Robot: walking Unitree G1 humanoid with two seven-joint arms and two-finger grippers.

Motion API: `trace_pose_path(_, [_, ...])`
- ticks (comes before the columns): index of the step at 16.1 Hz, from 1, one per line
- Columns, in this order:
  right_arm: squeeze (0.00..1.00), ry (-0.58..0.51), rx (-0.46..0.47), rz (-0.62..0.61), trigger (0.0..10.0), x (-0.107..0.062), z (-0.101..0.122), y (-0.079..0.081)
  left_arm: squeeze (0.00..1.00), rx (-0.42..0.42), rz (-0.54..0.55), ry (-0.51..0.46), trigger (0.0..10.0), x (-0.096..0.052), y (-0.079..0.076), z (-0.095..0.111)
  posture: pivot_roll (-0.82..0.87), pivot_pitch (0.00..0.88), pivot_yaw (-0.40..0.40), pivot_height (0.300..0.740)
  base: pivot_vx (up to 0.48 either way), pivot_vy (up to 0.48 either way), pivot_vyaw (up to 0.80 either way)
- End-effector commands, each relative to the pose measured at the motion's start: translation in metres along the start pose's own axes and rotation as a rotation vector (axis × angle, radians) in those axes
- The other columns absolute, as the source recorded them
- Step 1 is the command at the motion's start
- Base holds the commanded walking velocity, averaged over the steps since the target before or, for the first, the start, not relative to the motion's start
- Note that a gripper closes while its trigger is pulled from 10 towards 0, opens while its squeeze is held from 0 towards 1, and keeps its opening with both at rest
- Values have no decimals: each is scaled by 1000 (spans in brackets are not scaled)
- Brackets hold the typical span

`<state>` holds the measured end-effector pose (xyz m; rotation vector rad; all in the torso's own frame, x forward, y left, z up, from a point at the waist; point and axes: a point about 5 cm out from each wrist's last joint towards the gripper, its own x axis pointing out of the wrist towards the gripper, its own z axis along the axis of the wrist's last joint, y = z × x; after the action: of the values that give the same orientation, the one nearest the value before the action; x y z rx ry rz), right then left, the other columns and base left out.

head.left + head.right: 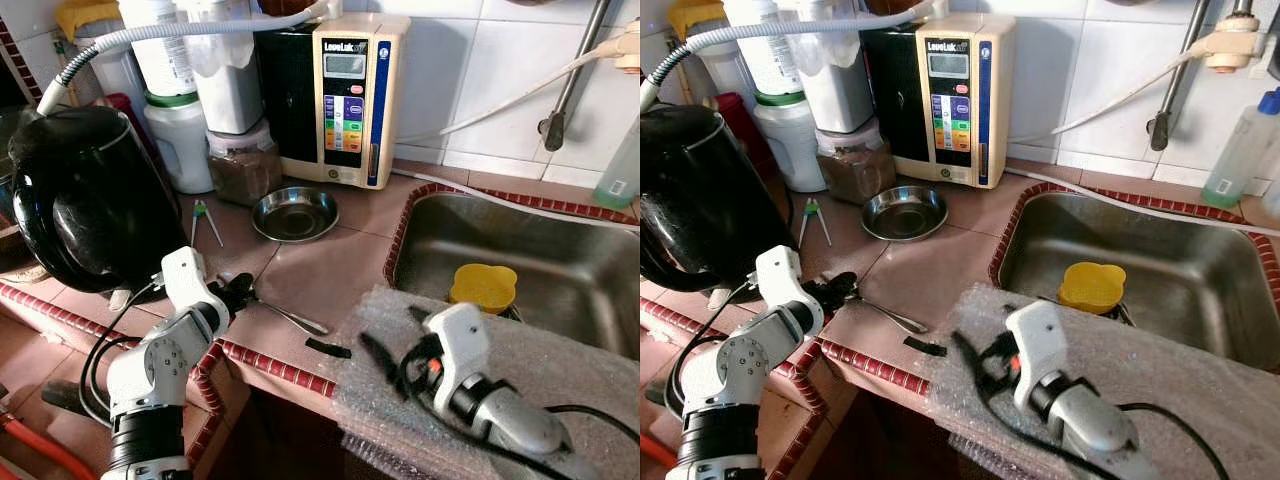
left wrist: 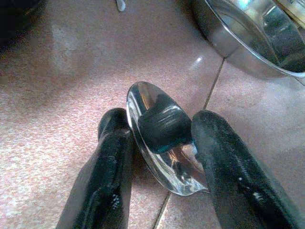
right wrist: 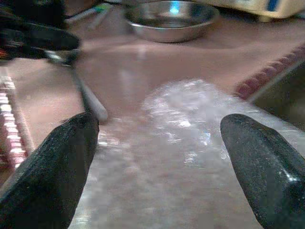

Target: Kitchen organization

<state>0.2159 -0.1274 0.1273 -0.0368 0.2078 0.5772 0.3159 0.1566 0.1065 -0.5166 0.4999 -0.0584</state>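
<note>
Partly, left fingers (image 2: 119,162) hiding spoon (image 2: 162,138) bowl

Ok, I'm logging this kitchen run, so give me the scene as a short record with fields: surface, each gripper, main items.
surface: tiled counter beside a steel sink
left gripper: fingers either side of a spoon bowl, on the counter
right gripper: open, over bubble wrap at the sink's front edge
steel bowl: upright, before the water machine
kettle: black, at the robot's left
yellow item: in the sink
</note>
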Motion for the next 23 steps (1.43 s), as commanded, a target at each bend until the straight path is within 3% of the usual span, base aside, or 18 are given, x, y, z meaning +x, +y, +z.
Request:
trace_pose_path(1, [0, -17, 8, 36, 10000, -2, 5, 5, 0, -24, -59, 109, 0, 7, -11, -21, -21, 0, 87, 740, 0, 0, 0])
trace_pose_path(16, [0, 12, -2, 57, 10000, -4, 3, 2, 0, -118, -82, -8, 0, 15, -17, -10, -24, 0, 83, 740, 0, 0, 0])
trace_pose_path(23, [0, 10, 12, 63, 10000, -4, 2, 2, 0, -65, -154, -172, 0, 15, -31, 14, -23, 0, 86, 740, 0, 0, 0])
